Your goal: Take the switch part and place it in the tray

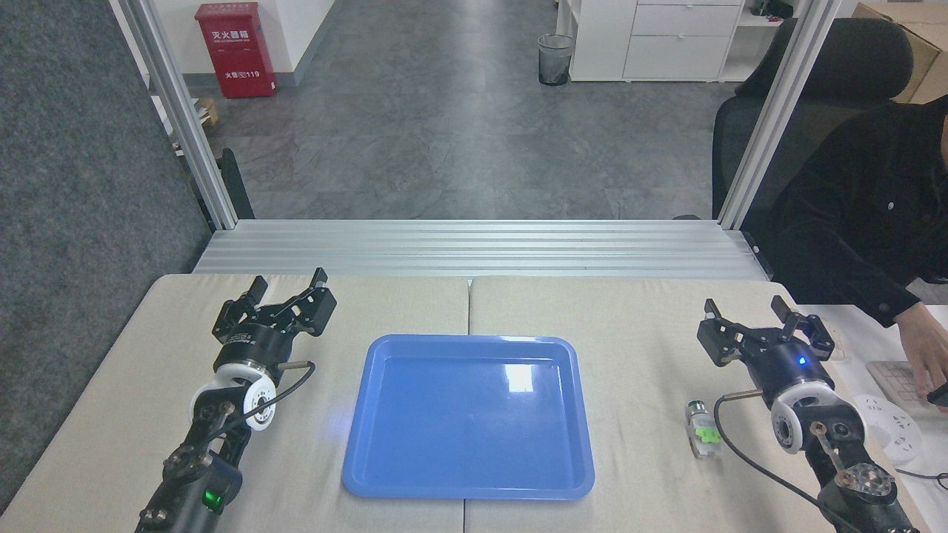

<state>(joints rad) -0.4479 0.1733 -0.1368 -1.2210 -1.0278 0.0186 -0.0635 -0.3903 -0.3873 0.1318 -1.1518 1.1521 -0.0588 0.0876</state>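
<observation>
The switch part (702, 438) is seen lying on the beige table pad (629, 318), to the right of the tray (469, 416) and clearly apart from its rim. It is laid lengthwise, with the dark metal-ringed cap at the far end, the bright green clip in the middle and the whitish translucent body toward the near edge. Nothing is touching it. The blue tray itself is set flat near the middle of the table, glossy, with a ceiling light reflected in its bare floor.

Just right of the switch part, the right gripper (749, 309) is held above the pad, farther back than the tray's far rim, its two fingers spread wide with nothing between them; a black cable is looped from its wrist down past the part. On the tray's other side, the left gripper (289, 285) is likewise parted and empty, raised near the tray's far left corner.

Beyond the right gripper, at the edge of the view, a person's hand (926, 348) is rested on a keyboard (892, 377), a dark sleeve above it.
</observation>
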